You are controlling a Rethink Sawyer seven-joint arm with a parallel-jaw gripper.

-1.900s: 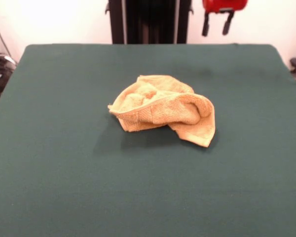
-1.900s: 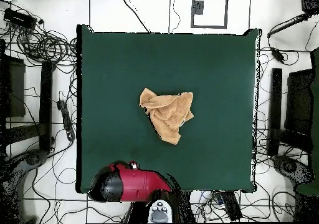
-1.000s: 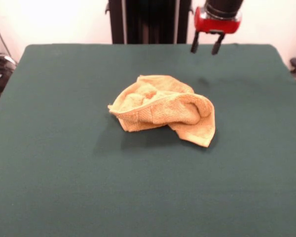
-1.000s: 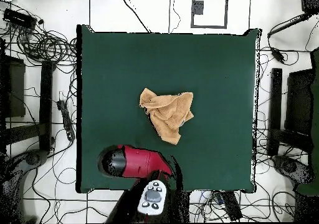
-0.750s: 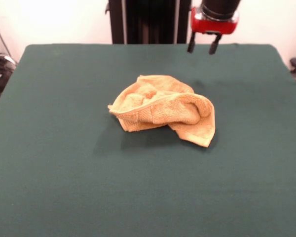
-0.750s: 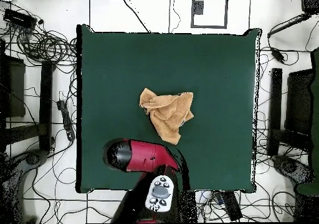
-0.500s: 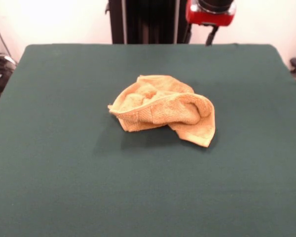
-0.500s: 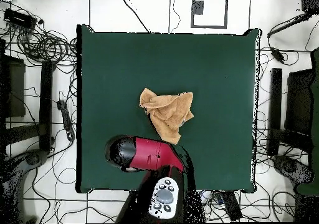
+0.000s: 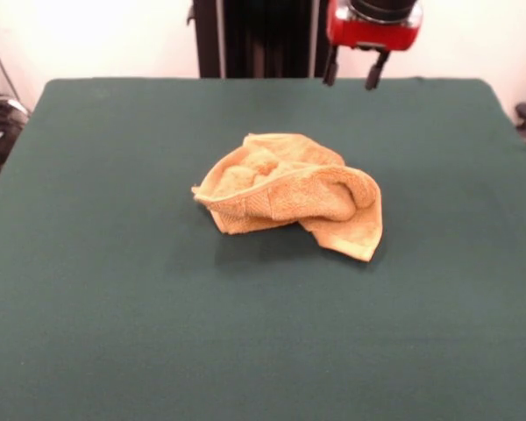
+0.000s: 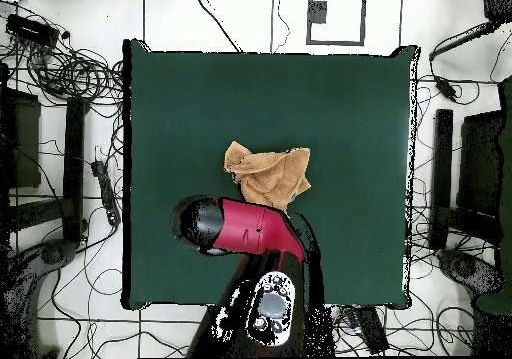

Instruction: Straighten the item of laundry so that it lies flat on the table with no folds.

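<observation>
While the small golden-orange terry towel lies crumpled near the middle of the large dark green felt-covered worktop, the red and black gripper hangs above the worktop's far part, well apart from the cloth and touching nothing. Its jaws stand open, two dark fingers pointing downward with clear space between them and nothing held. From the front view the towel is bunched into a rumpled mound: a thick rolled fold runs across its upper part, a woven band shows along the edge on the picture's left, and one corner hangs down to a point at the lower right, resting on the felt. A soft shadow sits on the green surface just beneath the mound's near side. From the overhead view the towel sits close to the centre of the worktop, an irregular, roughly triangular heap, and the red arm segment reaches over the worktop just beside the towel's edge nearest the robot, covering part of it. Tangled black cables lie on the floor around the worktop.
</observation>
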